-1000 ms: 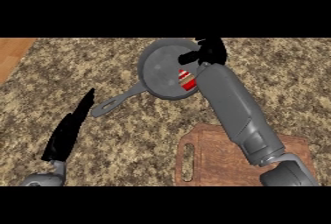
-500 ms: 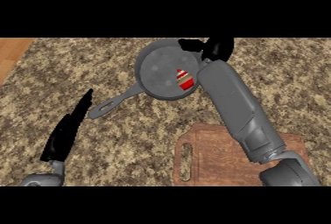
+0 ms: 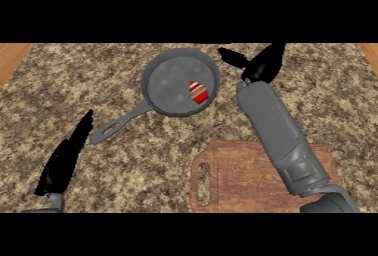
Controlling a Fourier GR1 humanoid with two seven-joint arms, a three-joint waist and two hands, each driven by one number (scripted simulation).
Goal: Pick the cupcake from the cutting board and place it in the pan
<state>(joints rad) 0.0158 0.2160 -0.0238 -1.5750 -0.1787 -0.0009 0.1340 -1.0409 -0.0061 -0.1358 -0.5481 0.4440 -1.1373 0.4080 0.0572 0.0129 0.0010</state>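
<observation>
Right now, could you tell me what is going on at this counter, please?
The cupcake lies in the pan, no longer on the cutting board. The right hand is open beside the pan's right rim, holding nothing. The left hand rests closed at the lower left, fingers straight, away from the pan's handle. The placing looks done.

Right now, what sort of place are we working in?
Most likely a kitchen counter: a speckled stone worktop carries a grey frying pan with a cupcake in it, and a wooden cutting board lies nearer the robot.
</observation>
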